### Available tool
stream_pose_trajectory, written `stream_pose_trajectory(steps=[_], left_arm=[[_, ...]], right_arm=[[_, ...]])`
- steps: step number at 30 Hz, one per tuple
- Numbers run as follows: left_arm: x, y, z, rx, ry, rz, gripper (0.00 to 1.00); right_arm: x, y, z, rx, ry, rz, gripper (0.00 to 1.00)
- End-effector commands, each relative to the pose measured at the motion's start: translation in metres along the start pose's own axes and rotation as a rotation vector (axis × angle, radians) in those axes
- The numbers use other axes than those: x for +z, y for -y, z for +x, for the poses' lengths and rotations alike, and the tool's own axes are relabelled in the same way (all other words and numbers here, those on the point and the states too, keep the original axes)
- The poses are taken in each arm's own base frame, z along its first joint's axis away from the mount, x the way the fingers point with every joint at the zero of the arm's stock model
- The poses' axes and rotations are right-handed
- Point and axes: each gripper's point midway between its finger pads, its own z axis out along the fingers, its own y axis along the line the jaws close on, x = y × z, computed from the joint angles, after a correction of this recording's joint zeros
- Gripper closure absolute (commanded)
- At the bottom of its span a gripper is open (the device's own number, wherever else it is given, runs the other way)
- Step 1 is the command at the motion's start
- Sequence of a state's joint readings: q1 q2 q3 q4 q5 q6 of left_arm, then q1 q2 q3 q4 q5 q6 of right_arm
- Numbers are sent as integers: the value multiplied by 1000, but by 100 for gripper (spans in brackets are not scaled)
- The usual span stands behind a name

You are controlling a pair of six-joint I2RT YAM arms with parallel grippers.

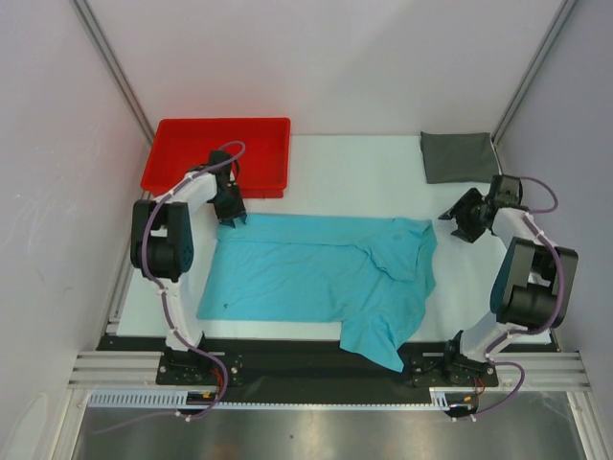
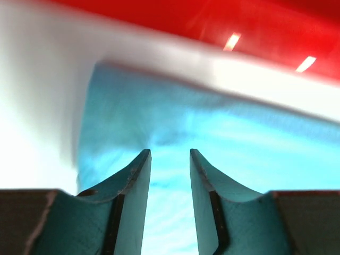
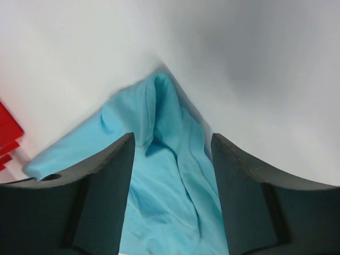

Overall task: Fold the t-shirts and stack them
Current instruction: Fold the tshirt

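Observation:
A bright turquoise t-shirt [image 1: 306, 273] lies spread across the white table, with one end hanging over the near edge. My left gripper [image 1: 233, 217] hovers at its far left corner. In the left wrist view this gripper [image 2: 170, 152] is open, with the turquoise cloth [image 2: 212, 138] showing through the gap and nothing pinched. My right gripper [image 1: 458, 224] is just beyond the shirt's far right corner. It is open too [image 3: 171, 139], above a rumpled cloth corner [image 3: 164, 133]. A dark grey t-shirt [image 1: 458, 156] sits folded at the back right.
A red plastic tray [image 1: 218, 153] stands at the back left, just behind the left gripper, and its wall [image 2: 265, 26] fills the top of the left wrist view. White walls close in both sides. Bare white table [image 1: 354, 177] lies between the tray and the grey shirt.

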State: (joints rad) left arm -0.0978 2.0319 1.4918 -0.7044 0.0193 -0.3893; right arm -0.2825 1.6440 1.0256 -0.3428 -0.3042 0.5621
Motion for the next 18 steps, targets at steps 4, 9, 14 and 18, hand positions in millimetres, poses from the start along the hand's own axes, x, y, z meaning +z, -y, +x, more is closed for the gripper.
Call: stream_pose_trajectory(steps=[4,9,14,18], left_arm=[[-60,12,-4,9,123,62,59],[-80,60,30,162,139,197,61],[-91,130,78,334,108,360,66],[-97,179,127,414,78,475,67]], right_arm=[[-46,-27,26,-249,-39,21,31],[-50,-55,82,-323,-166,-99,26],[-51,-42,132,-312,-271,-116,32],[-54,-30,167,-331,-370,-119,39]])
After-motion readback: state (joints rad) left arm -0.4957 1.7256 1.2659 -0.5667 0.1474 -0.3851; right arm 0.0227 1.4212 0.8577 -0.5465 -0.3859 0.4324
